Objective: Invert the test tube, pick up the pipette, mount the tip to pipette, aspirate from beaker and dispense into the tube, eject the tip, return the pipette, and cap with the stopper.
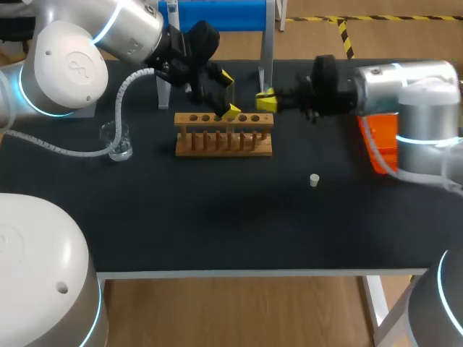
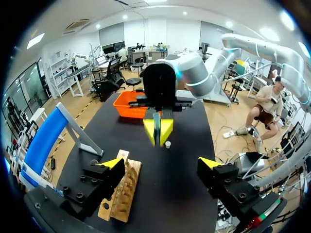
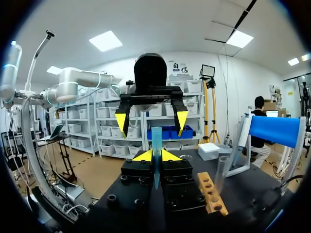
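Bluish and see-through, the pipette sits between the yellow tips of the right gripper [image 3: 155, 155]. The jaws are clenched on its middle, so a length shows free on either side of the grip. Its long axis looks upright, crosswise to the right arm's fingers, which reach in level from the right, close by the right end of the wooden rack [image 1: 224, 134]. Facing it head-on is the left gripper [image 2: 161, 163], jaws released and spread wide; the test tube stands in the rack, already between the tips. The left arm, angled down from the far left, stays still while the right arm carries the pipette. The stopper [image 1: 314, 180] lies alone on the counter [image 1: 217, 231], well apart
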Controlling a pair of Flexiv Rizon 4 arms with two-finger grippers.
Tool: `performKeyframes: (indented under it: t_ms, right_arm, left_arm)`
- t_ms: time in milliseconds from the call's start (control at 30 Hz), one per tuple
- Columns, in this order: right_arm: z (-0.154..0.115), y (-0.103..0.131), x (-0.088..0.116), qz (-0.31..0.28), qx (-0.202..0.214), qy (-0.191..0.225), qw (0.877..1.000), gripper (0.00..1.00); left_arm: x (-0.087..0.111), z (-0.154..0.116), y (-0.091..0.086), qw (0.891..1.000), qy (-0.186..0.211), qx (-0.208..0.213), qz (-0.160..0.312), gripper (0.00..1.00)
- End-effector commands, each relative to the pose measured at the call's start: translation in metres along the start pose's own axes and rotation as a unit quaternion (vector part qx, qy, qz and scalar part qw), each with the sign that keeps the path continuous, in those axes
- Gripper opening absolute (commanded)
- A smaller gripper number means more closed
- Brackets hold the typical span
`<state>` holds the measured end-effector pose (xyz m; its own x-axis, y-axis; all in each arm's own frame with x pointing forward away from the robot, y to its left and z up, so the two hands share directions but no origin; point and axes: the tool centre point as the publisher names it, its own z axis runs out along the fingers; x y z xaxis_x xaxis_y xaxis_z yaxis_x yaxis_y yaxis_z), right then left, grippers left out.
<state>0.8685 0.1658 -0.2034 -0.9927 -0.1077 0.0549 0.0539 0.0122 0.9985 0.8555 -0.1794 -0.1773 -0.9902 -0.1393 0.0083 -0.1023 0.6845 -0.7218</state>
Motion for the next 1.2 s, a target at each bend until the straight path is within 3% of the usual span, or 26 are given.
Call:
performKeyframes:
  t_ms: [33, 500, 1200]
  right_arm:
    - [-0.047, 0.004, 0.006, -0.004, 0.004, -0.001, 1.000, 0.00]
    - [-0.119, -0.007, 0.015, -0.008, -0.002, -0.025, 1.000, 0.00]
    - [-0.148, -0.024, 0.024, 0.008, 0.007, -0.031, 0.999, 0.00]
  left_arm:
    - [-0.001, -0.001, 0.000, 1.000, 0.003, -0.001, 0.000, 1.00]
    - [-0.001, -0.001, 0.000, 1.000, 0.003, -0.001, 0.000, 1.00]
    - [-0.001, -0.001, 0.000, 1.000, 0.003, -0.001, 0.000, 1.00]
